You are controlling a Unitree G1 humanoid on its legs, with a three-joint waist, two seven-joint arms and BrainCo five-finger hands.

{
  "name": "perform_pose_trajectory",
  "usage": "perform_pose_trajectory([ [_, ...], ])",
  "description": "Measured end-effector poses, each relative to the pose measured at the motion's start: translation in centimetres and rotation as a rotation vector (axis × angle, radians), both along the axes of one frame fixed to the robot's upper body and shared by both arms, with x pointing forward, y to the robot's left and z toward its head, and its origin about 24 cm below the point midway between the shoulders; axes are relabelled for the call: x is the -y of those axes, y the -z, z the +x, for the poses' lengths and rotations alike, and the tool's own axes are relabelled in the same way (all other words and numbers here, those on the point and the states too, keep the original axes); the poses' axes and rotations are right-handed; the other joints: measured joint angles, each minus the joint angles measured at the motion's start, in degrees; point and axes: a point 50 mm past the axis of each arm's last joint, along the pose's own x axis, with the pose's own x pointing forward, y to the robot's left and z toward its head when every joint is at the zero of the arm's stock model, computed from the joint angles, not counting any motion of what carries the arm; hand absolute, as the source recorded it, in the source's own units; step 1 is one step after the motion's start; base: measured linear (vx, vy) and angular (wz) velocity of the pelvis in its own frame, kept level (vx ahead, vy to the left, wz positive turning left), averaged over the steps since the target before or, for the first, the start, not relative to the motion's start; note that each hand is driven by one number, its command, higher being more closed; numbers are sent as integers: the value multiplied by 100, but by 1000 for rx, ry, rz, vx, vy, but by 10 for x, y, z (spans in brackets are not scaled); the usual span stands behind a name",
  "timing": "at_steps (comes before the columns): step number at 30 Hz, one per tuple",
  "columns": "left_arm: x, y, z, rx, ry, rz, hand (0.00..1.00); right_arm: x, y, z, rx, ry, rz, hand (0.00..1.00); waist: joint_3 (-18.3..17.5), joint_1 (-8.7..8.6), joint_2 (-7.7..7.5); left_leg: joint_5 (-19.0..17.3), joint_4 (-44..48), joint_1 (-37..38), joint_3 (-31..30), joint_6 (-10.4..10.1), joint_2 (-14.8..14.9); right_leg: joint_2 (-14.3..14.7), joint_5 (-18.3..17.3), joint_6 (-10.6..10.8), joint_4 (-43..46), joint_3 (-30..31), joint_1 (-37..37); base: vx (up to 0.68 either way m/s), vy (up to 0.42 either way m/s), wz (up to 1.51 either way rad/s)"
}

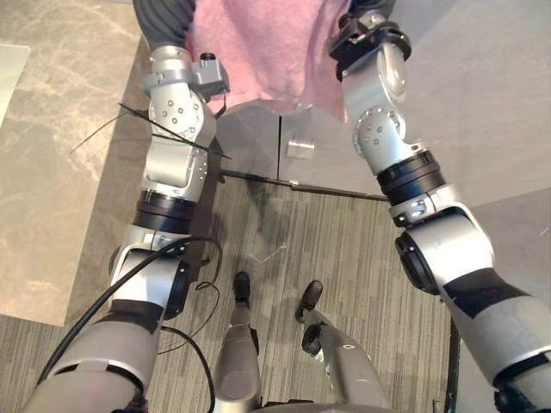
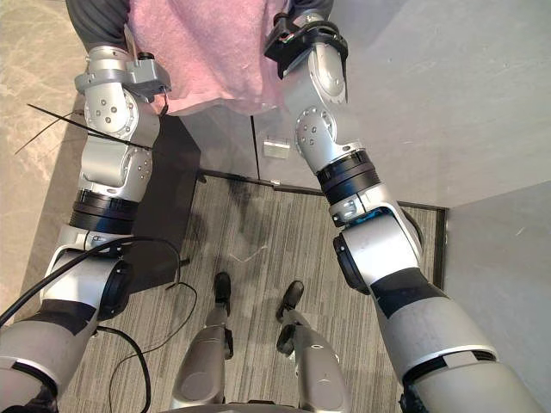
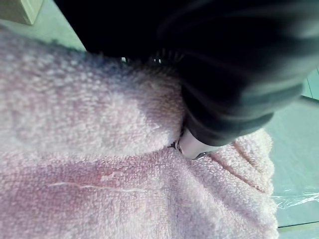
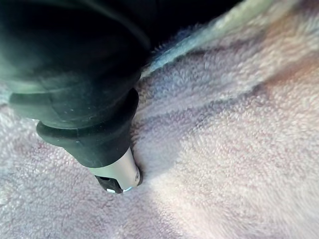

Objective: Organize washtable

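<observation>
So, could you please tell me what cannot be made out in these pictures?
Towel: eye views, upper part cut off by the top edge.
Left hand: left wrist view, grip hidden by its dark cover and the towel.
Right hand: right wrist view, grip hidden likewise.

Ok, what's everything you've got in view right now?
pink terry towel: one, pink, hanging at the top of the eye views between both arms.
small piece of clear plastic: one, transparent, on the grey panel below the towel.
grey striped carpet: one, grey, floor below the panel.
beige marbled surface: one, beige, on the left.
left hand: one, dark cover, against the towel.
right hand: one, dark cover, against the towel.
</observation>
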Motion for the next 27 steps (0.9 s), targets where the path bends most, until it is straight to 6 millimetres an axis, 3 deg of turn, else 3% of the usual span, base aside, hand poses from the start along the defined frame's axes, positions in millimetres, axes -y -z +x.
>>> perform_pose_trajectory([
  [6,1,4,2,-17,13,29,100,10,-5,-3,47,40,-80,100,-1,-38,-3,-1,-5,66,109,-2,-9,-13,0,1,38,104,0,-6,18,-6],
  [11,0,9,3,-33,16,44,100,12,6,-3,51,28,-119,100,-18,-154,-38,-3,-7,137,202,-3,-9,-24,-13,21,104,184,-1,-21,15,-7],
  [27,0,12,5,-58,25,62,100,21,25,-8,63,30,-166,100,-109,-229,-205,-6,-10,209,321,-3,-14,-16,-19,33,117,323,-11,-5,2,-3],
])
